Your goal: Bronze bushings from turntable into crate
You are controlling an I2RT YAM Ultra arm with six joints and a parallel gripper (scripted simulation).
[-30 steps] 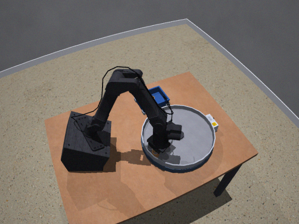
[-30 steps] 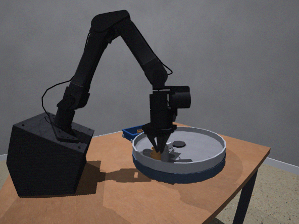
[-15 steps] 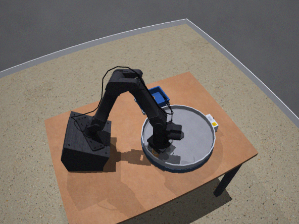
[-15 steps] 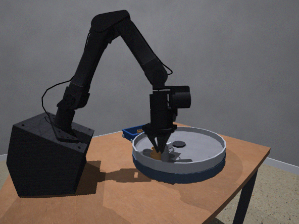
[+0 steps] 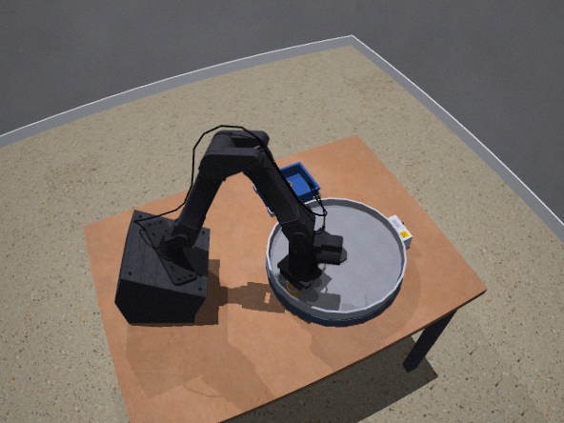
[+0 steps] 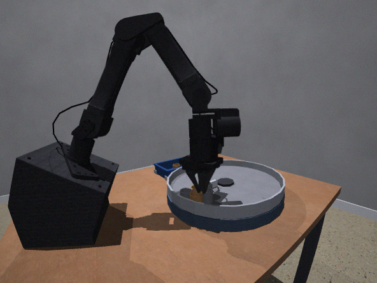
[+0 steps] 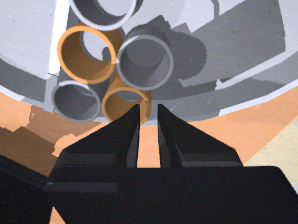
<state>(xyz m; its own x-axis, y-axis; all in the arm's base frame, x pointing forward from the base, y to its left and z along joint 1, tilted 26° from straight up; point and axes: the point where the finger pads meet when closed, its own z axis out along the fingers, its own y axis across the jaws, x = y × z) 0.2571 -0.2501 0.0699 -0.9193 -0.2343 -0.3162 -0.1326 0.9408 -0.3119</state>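
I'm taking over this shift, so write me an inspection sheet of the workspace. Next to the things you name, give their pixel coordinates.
Surface: wooden table (image 5: 257, 333) (image 6: 159, 248) (image 7: 260, 130), no damage seen.
Turntable (image 5: 362, 224) (image 6: 255, 178) (image 7: 245, 30): two bronze bushings (image 5: 292, 288) (image 6: 196, 197) (image 7: 70, 57) and three steel bushings (image 7: 145, 75) (image 6: 207, 195) bunched near the rim.
Crate (image 5: 298, 165) (image 6: 160, 170): looks level, at least one bronze bushing inside; seating in the corner guides cannot be fully judged.
Clutter: nothing seen.
Gripper (image 5: 300, 282) (image 6: 199, 191) (image 7: 148, 111): fingers slightly apart at the nearer bronze bushing, nothing evidently clamped.
Cables: black cable (image 5: 193, 162) (image 6: 53, 125) loops off the arm; no snag seen.
Surroundings: white box with a yellow button (image 5: 399, 231) beside the turntable; grey wall, speckled floor.

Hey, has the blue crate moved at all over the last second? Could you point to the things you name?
No. In both the top and exterior views, the blue crate (image 5: 301, 183) (image 6: 160, 170) sits at the same spot against the edge of the table (image 5: 257, 352) (image 6: 153, 255) (image 7: 260, 120), with no visible shift.
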